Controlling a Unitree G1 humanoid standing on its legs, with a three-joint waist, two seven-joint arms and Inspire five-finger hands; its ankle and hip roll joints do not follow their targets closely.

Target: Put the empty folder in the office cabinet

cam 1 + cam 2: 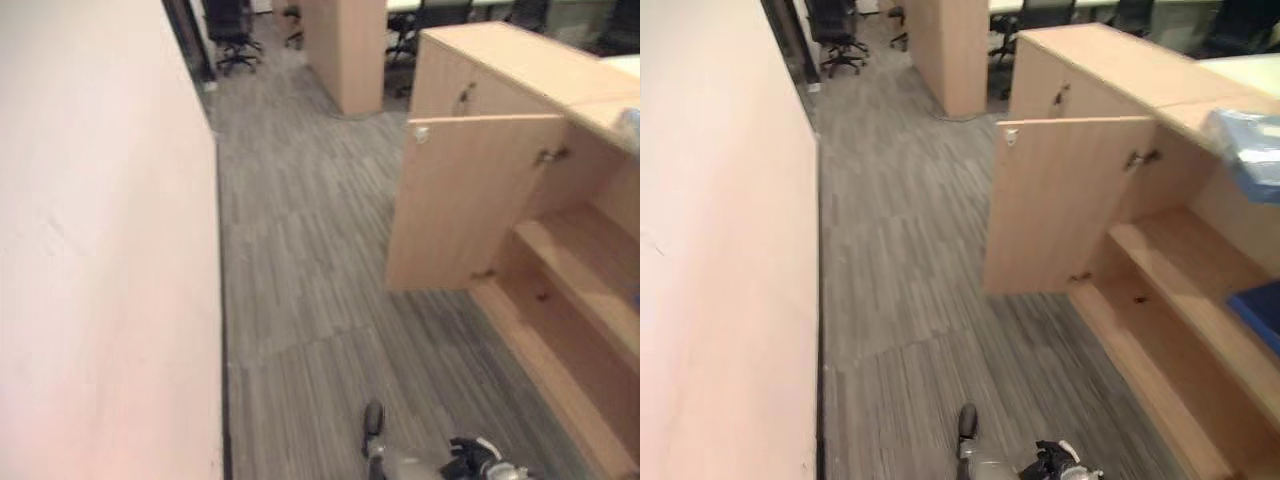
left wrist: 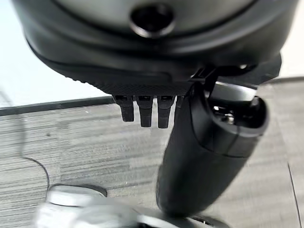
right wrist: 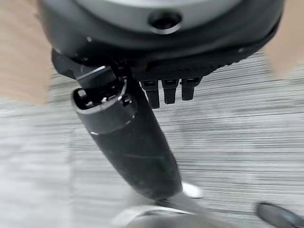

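Translucent blue folder [image 1: 1252, 150] lies atop open cabinet [image 1: 1110, 215].

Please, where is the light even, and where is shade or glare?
Left eye view: even light on the floor, slight shade inside the cabinet. Left wrist view: the wall is very bright behind the dark left hand.

Two head views look down from above at grey floor [image 1: 300, 250] and an open cabinet [image 1: 1080, 200] on the right; both wrist views face the same floor from very close
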